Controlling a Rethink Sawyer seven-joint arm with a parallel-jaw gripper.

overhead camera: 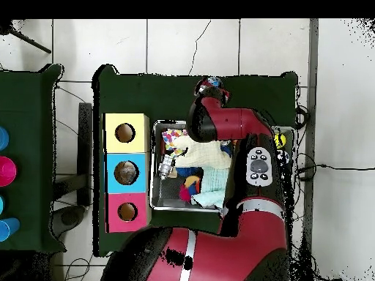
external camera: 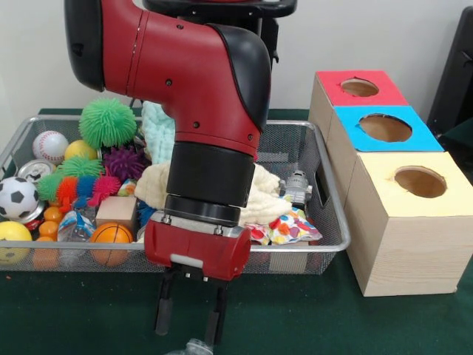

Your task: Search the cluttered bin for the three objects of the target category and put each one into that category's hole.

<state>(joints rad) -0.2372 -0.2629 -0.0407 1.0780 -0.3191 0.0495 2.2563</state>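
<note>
The wire mesh bin (external camera: 334, 198) holds a heap of toys and cloth. One small silver toy (external camera: 298, 185) stands at its right end, near the boxes; it also shows in the overhead view (overhead camera: 167, 165). A bottle (external camera: 75, 226) with blue markings lies at the bin's front left. The blue-faced box's hole (external camera: 385, 128) is the middle one (overhead camera: 126, 173). My gripper (external camera: 189, 319) hangs open over the green table in front of the bin (overhead camera: 211, 86). A clear object (external camera: 194, 347), cut off by the bottom edge, lies just under the fingertips (external camera: 164, 310).
The red-faced box (external camera: 360, 88) and the yellow-faced box (external camera: 420, 181) flank the blue one. The bin also holds spiky rubber balls (external camera: 108, 122), a baseball (external camera: 49, 146), a soccer ball (external camera: 16, 197), a can (external camera: 34, 171), a basketball (external camera: 111, 238) and cream cloth (external camera: 262, 194).
</note>
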